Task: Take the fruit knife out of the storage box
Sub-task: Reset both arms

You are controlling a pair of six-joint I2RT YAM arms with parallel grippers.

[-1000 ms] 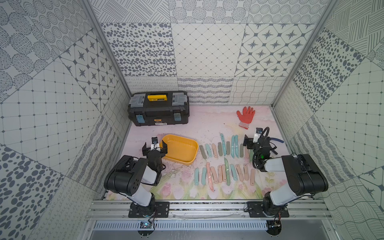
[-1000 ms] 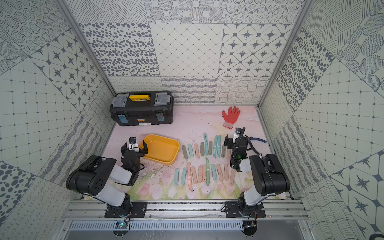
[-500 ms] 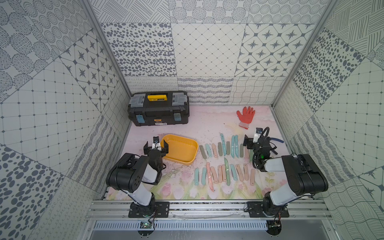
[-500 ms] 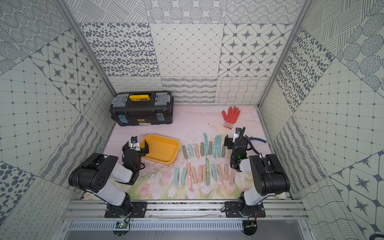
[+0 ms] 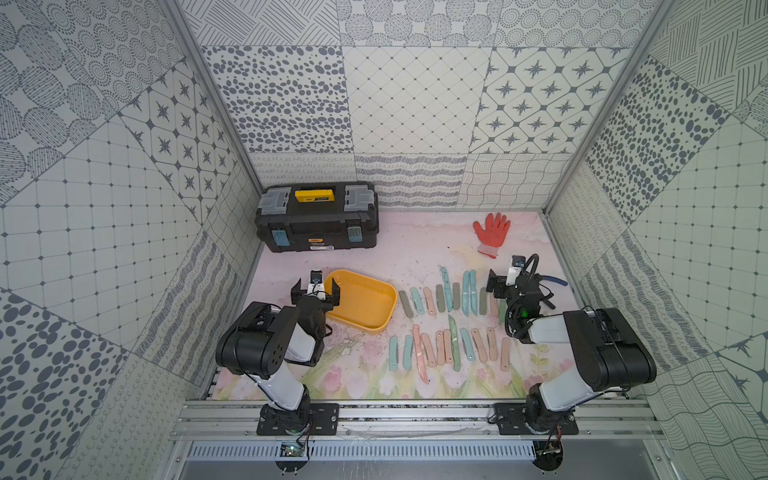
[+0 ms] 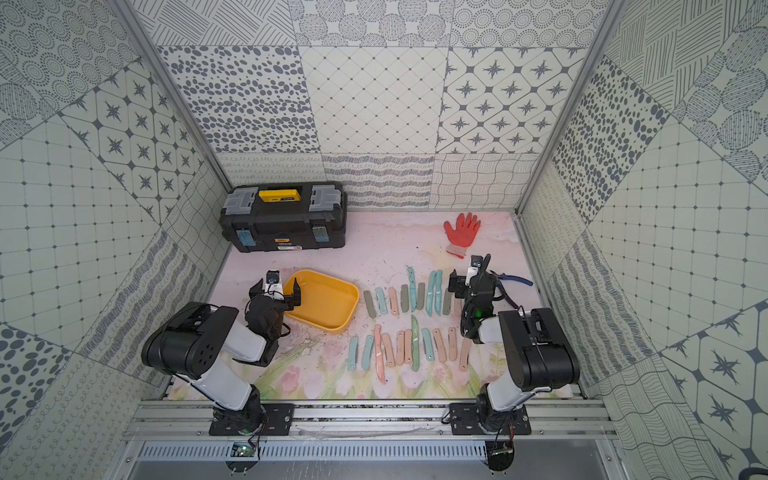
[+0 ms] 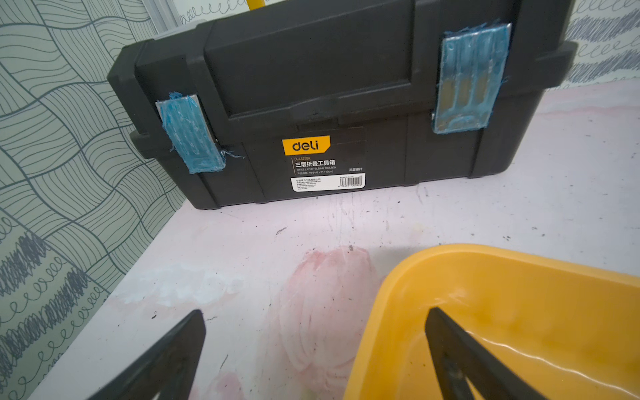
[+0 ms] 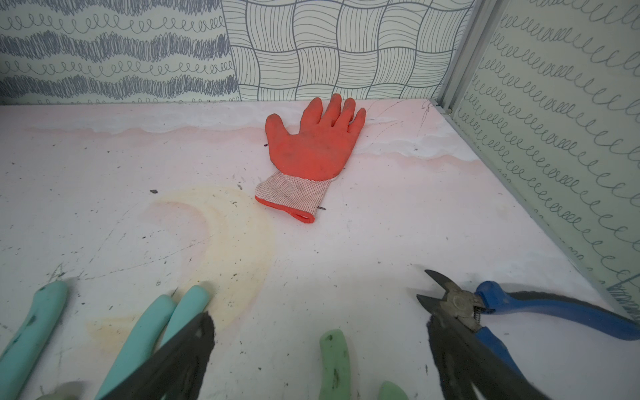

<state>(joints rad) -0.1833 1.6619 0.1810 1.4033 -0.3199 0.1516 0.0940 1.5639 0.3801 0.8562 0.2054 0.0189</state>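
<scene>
I'm seeing the black toolbox (image 5: pixel 318 226) sitting at 11 o'clock on the surface (image 5: pixel 415 249), against the back wall. At 9 o'clock my left end effector (image 5: pixel 316 293) is hovering with its jaws spread wide and gripping nothing. It is straddling the left wall of the storage box (image 5: pixel 365 305), with one finger hanging over the yellow floor and the other outside. At the box's 3 o'clock the fruit knives (image 5: pixel 469 291) are lying outside it in two rows on the surface. At 1 o'clock a red glove (image 5: pixel 492 232) is lying flat. My right end effector (image 8: pixel 318 322) is hanging at 3 o'clock, by the far row's right end, jaws wide apart and empty. The blue-handled cutters (image 8: pixel 554 308) are lying just beside one finger.
</scene>
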